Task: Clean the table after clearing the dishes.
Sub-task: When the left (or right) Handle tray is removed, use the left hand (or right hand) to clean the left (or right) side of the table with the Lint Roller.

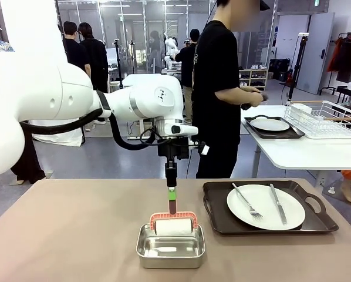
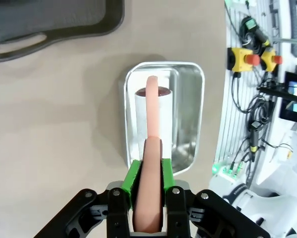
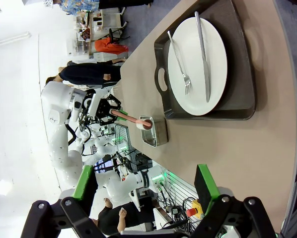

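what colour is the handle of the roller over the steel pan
Salmon pink handle; it shows best in the left wrist view.

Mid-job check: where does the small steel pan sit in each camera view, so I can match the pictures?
Front view: steel pan, holding the lint roller, bottom centre, left of the dark tray.
Left wrist view: steel pan centre, slightly right; dark tray at top left.
Right wrist view: steel pan just left of centre; dark tray upper right.
Shared landmark: the dark tray.
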